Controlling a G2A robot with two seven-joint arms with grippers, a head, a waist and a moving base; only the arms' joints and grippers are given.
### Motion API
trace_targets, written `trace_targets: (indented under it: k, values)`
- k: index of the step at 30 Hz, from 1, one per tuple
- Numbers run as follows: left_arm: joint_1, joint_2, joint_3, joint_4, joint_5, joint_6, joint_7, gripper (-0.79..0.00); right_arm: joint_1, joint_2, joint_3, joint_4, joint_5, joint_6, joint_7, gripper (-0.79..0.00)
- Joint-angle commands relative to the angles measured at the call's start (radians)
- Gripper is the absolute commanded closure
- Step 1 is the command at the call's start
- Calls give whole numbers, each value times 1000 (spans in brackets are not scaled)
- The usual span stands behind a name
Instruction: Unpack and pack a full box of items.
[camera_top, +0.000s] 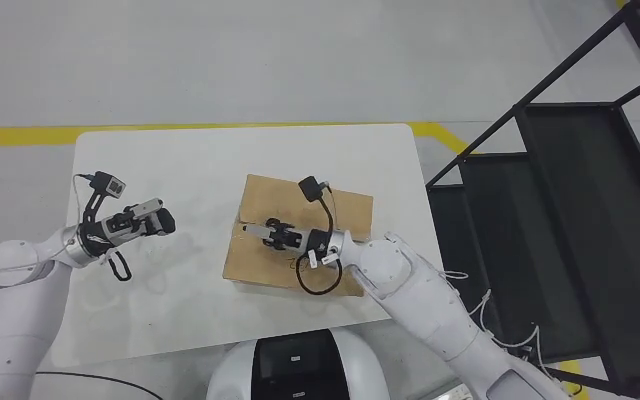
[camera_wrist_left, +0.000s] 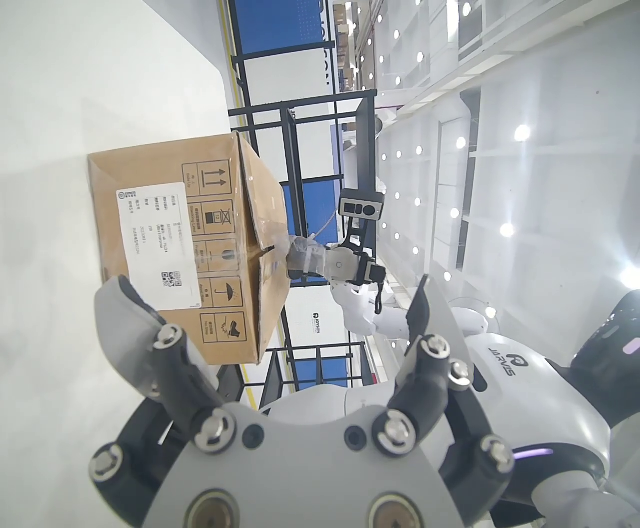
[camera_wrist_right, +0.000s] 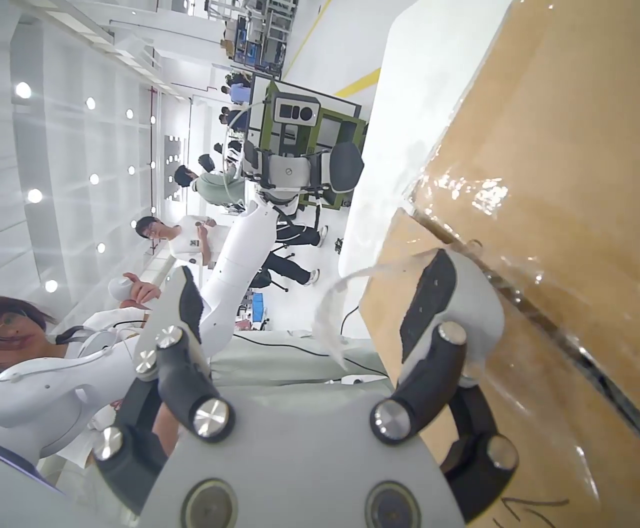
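A closed cardboard box (camera_top: 300, 215) stands in the middle of the white table (camera_top: 160, 160), its top seam covered with clear tape (camera_wrist_right: 480, 195). My right gripper (camera_top: 262, 232) lies on the box top at the seam's end toward the other arm, open. One of its fingers (camera_wrist_right: 440, 295) rests against the cardboard beside the seam. A loose strip of tape (camera_wrist_right: 330, 310) curls up off the box edge between the fingers. My left gripper (camera_top: 170, 222) hovers over the table away from the box, open and empty, facing the labelled side of the box (camera_wrist_left: 170, 250).
Black metal steps (camera_top: 540, 200) stand close beside the table on the right arm's side. A yellow floor line (camera_top: 230, 127) runs behind the table's far edge. Bare tabletop lies around my left gripper (camera_wrist_left: 272, 300).
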Motion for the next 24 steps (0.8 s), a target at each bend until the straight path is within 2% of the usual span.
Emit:
trace_targets:
  k: [1,7,11,19,24]
  values:
    - [9,1,-6,-3,-5,-2,1,-785,14,-5,-18,12,-14,-6,-12,-785]
    - [30,3,-19,-13,-13,-6,4,-785,36,-14,-58,33,-86,-66,-13,-785]
    - [30,2,-13,-36,-9,-8,-13,-785,-13,0,-29,-36,-80,-115,22,-785]
    - [11,-1,21,-111,-4,9,-55,-785,-217,50,135,-273,15,-135,98,-785]
    - [27,8,28,-257,4,20,-66,-785,-341,75,277,-379,82,-163,80,-785]
